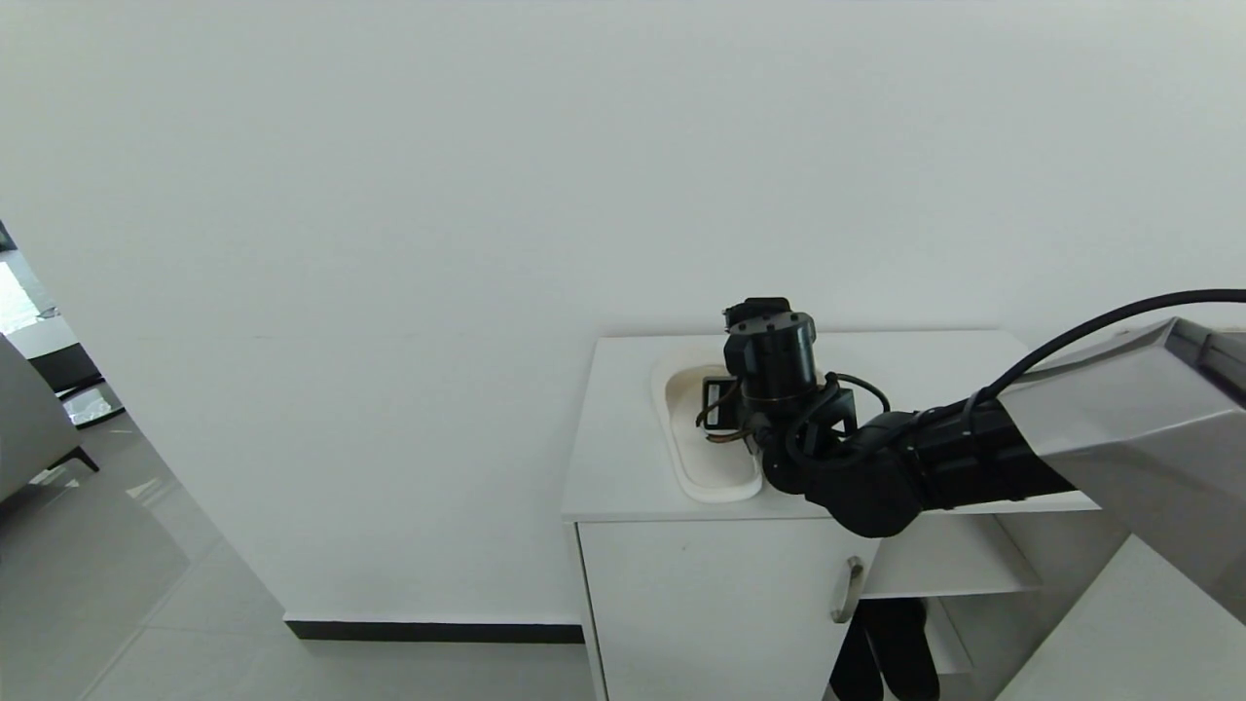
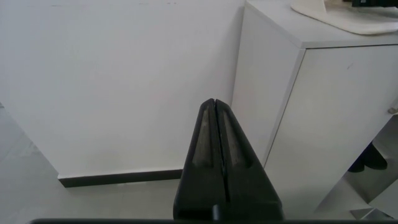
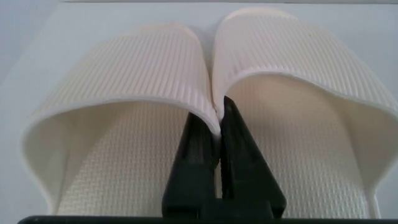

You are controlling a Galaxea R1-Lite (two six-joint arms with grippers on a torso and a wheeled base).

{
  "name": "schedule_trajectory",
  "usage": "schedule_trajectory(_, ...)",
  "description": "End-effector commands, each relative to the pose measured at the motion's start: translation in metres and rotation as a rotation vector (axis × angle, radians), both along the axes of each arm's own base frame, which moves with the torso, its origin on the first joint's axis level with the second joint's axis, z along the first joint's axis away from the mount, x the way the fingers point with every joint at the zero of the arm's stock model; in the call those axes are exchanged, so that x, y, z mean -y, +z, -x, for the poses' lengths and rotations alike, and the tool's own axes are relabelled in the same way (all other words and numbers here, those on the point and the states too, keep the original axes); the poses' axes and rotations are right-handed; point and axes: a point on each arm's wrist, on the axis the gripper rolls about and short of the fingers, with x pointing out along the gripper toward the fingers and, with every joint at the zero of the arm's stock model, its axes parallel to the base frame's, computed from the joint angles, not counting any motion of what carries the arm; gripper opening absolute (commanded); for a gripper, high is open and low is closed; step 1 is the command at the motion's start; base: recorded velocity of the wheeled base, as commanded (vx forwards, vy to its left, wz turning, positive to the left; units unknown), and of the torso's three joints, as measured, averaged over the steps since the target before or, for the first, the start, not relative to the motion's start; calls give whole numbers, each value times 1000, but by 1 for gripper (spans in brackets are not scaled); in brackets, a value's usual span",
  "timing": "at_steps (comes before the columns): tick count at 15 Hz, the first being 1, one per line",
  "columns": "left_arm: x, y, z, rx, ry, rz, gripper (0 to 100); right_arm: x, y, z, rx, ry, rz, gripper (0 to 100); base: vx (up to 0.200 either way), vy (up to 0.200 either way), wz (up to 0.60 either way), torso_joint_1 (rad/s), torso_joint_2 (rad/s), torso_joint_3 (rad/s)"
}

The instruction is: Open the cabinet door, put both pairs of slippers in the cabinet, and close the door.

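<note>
Bright, even, diffuse light — only faint shadows on the cabinet point(image 1: 623, 438), focus sharp.

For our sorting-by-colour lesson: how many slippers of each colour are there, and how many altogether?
Cream slippers, on top of the cabinet: 2
Black slippers, inside the cabinet: 2
Total: 4

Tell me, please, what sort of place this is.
Probably a home, perhaps an entrance area. A white shoe cabinet stands against a plain wall, white slippers lie on its top, black slippers sit inside it, and the floor is tiled.
</note>
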Motion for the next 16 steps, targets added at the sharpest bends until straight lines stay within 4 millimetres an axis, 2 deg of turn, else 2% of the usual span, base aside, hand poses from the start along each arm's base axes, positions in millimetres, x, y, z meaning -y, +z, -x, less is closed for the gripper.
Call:
schedule_trajectory(1, 0, 0, 0, -1, 1, -1, 0, 2, 7, 2, 12, 1, -15, 0, 0, 0, 0, 0, 0, 0)
schedule_trajectory(3, 0, 0, 0, -1, 1, 1, 0, 7, 22, 13, 23, 28, -35, 0, 0, 0, 0, 0, 0, 0)
schedule_trajectory(6, 0, 0, 0, -1, 1, 1, 0, 32, 45, 70, 1, 213, -66, 0, 0, 0, 0, 0, 0, 0)
schedule_trajectory(11, 0, 0, 0, -1, 1, 2, 0, 82, 41, 152, -78, 513, -81, 0, 0, 0, 0, 0, 0, 0)
schedule_trajectory(13, 0, 0, 0, -1, 0, 2, 0, 88, 48, 162, -63, 543, -97, 0, 0, 0, 0, 0, 0, 0)
schedule_trajectory(16, 0, 0, 0, -1, 0, 2, 0, 89, 48, 176, -67, 599, -101, 0, 0, 0, 0, 0, 0, 0)
